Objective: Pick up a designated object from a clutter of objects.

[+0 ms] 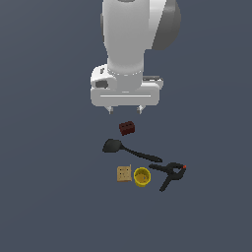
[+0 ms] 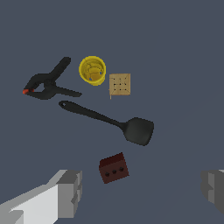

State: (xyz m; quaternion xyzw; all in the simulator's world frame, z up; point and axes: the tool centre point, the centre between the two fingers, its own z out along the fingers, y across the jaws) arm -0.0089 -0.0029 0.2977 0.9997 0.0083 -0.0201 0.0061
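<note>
dark red brick (image 2: 113, 168) looks rigid, light; pinch its flat sides. gripper (image 1: 125, 110) hangs above, fingers (image 2: 70, 192) spread.

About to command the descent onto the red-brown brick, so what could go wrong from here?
1. The brick sits turned at an angle between the open gripper fingers, so they may close on corners and twist it.
2. The spatula blade lies close beside the brick; an off-line descent could nudge it.
</note>
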